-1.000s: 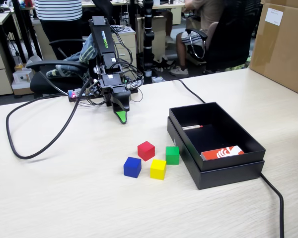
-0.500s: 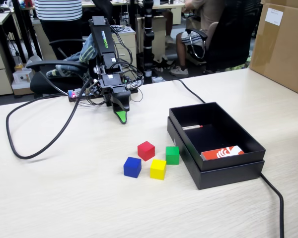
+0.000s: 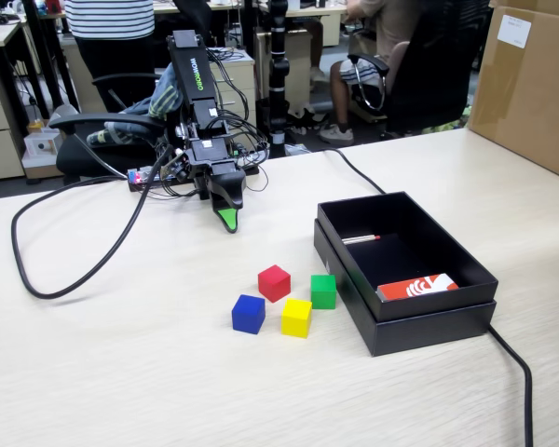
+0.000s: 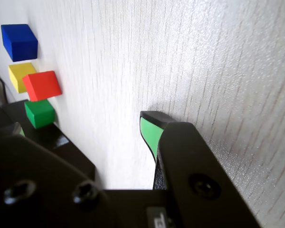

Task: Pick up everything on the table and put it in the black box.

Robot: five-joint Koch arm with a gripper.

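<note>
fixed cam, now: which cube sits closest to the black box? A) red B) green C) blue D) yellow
B: in the fixed view the green cube sits right beside the near-left wall of the black box, while the red cube, yellow cube and blue cube lie farther left on the table.

The table [image 3: 121, 372] is pale beige wood grain. Near its middle lie four cubes close together: red [image 3: 274, 282], blue [image 3: 248, 314], yellow [image 3: 296, 318] and green [image 3: 323, 291]. Just beside the green one, toward the right edge, sits the black box [image 3: 447, 321]. A black cable [image 3: 65, 270] loops near the left edge, another [image 3: 517, 368] runs to the front edge.
</note>
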